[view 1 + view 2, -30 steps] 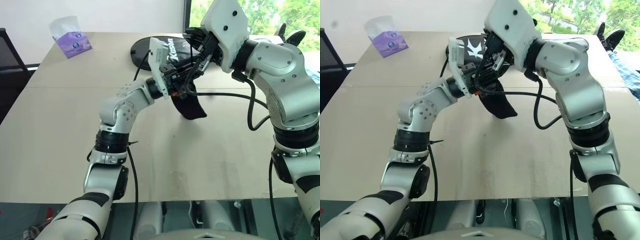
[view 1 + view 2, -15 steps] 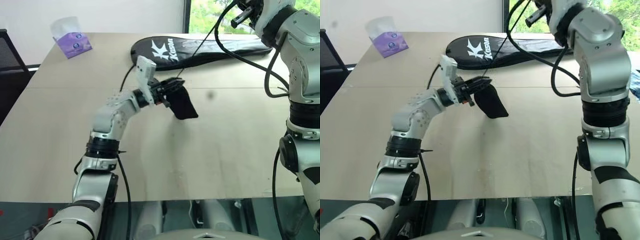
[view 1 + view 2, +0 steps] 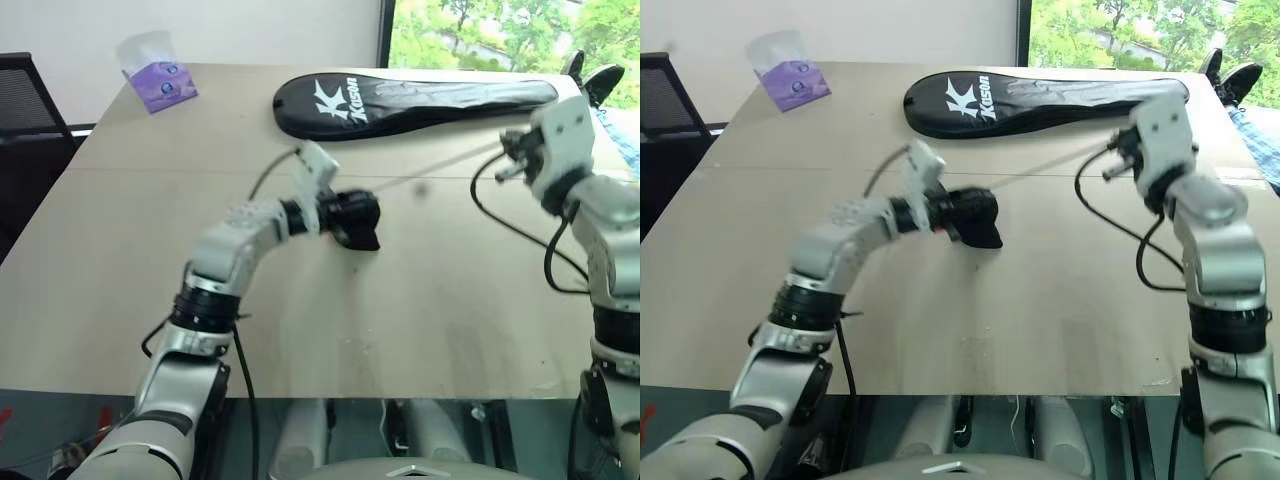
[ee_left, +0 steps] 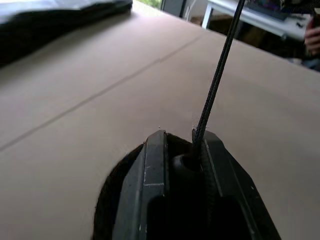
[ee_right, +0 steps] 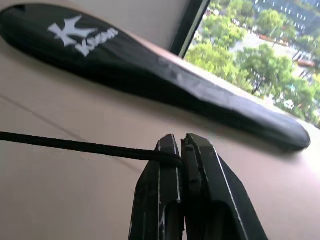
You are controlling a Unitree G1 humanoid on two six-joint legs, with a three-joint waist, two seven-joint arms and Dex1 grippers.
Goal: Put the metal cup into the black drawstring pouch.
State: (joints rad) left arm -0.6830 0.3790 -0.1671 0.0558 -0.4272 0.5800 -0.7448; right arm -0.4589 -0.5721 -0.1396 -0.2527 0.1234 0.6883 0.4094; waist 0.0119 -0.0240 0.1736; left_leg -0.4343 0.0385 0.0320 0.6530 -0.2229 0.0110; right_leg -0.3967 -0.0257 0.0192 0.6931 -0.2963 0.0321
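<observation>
- Since the earlier frames your right end effector (image 5: 181, 150) has swung out to the right and down, and the left end effector (image 4: 184, 145) has dropped the black drawstring pouch (image 3: 358, 220) close to the tabletop (image 3: 420, 300).
- Right end effector: fingers clamped shut on the cord (image 5: 75, 146), pulling it taut, prob. to cinch the mouth.
- Left end effector: narrowly closed on the pouch neck, anchoring it vs. that pull.
- Metal cup: can't see it; prob. inside the pouch, can't confirm.
- Racket cover (image 3: 410, 100) and tissue pack (image 3: 158, 72) lie well apart at the far edge.
</observation>
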